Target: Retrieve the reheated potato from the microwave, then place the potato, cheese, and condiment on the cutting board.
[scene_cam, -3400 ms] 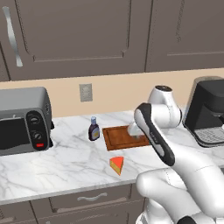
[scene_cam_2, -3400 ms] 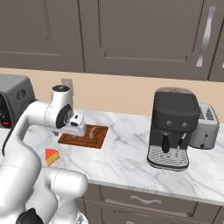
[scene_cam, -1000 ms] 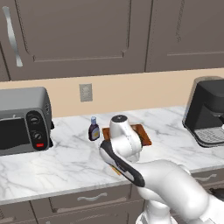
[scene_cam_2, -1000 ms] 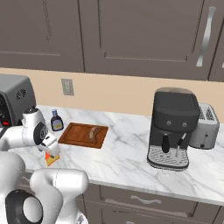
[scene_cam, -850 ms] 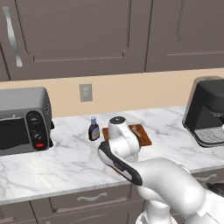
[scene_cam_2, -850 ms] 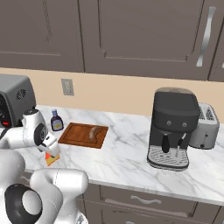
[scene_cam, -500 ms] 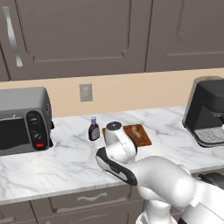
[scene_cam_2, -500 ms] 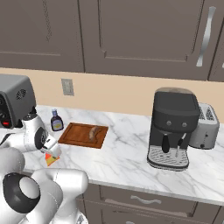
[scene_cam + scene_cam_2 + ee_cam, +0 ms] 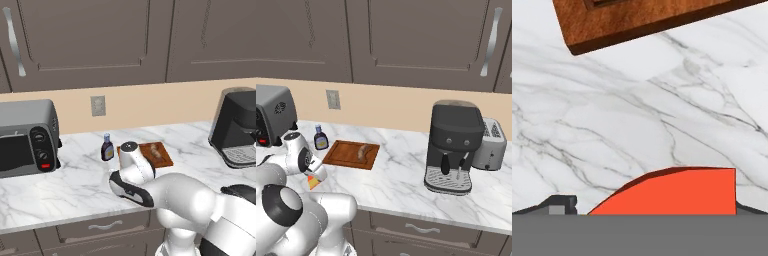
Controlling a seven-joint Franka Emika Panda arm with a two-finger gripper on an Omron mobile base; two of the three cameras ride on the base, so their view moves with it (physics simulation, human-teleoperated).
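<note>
The orange cheese (image 9: 682, 192) wedge lies on the marble counter, straddled by my open gripper (image 9: 652, 210), one fingertip on each side. From the right base view the gripper (image 9: 315, 175) points down right over the cheese (image 9: 313, 183). The reddish cutting board (image 9: 343, 155) lies just beyond it with the brown potato (image 9: 362, 151) on it. I also see the board (image 9: 167, 159) and potato (image 9: 156, 151) behind my arm, and the board's corner (image 9: 637, 20). The condiment (image 9: 107, 147) bottle stands upright left of the board, also condiment (image 9: 320, 138). The microwave is out of view.
A silver toaster oven (image 9: 25, 137) with round knobs stands at the counter's left end. A black coffee machine (image 9: 453, 145) and a silver toaster (image 9: 491, 142) stand to the right. Dark cabinets hang above; the counter's front edge runs close to the cheese.
The hand has sunk lower over the cheese, which now lies between the fingertips. The jaws stay wide. Board, potato and bottle have not moved.
</note>
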